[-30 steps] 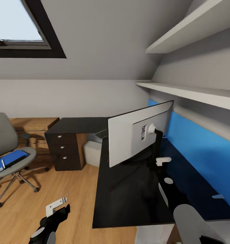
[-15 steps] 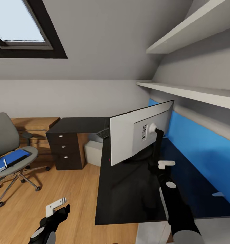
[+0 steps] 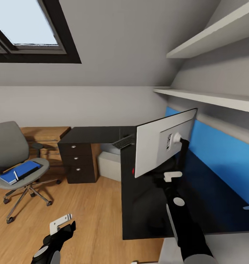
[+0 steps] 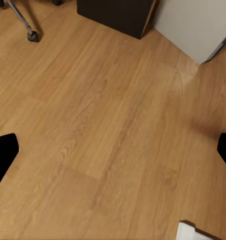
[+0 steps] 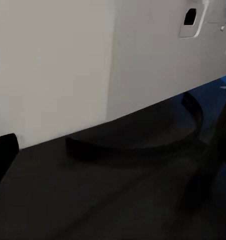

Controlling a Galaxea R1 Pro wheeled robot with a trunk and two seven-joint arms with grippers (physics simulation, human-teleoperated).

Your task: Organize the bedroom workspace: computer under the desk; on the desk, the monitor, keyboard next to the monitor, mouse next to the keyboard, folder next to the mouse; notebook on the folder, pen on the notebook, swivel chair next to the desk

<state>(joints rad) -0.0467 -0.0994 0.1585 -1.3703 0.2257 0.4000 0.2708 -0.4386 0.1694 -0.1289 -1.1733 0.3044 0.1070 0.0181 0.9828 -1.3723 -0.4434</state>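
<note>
Standing at the far left of the head view, the swivel chair (image 3: 14,161) sits on the wooden floor (image 3: 84,205), well apart from the desk (image 3: 98,135), with the blue folder (image 3: 21,171) lying flat on its seat over a dark notebook (image 3: 31,171), and a pale pen (image 3: 15,175) on top of the folder. Behind the chair is a low wooden shelf unit (image 3: 45,137). Near the bottom of the view the left gripper (image 3: 62,224) hangs over bare floor, and the left wrist view shows its two dark fingertips (image 4: 4,155) set wide apart with nothing between them. Next comes the desk's black drawer unit (image 3: 78,163), and just beside it, under the desk, the light grey computer (image 3: 109,165). The keyboard (image 3: 123,141) lies on the desk near the inner corner. To its right the monitor (image 3: 163,145) stands on the desk with its pale back toward the camera. The right gripper (image 3: 173,176) is low over the desk, just in front of the monitor's stand; whether its jaws are parted or closed I cannot tell. A blue wall panel (image 3: 227,157) runs behind the desk.
</note>
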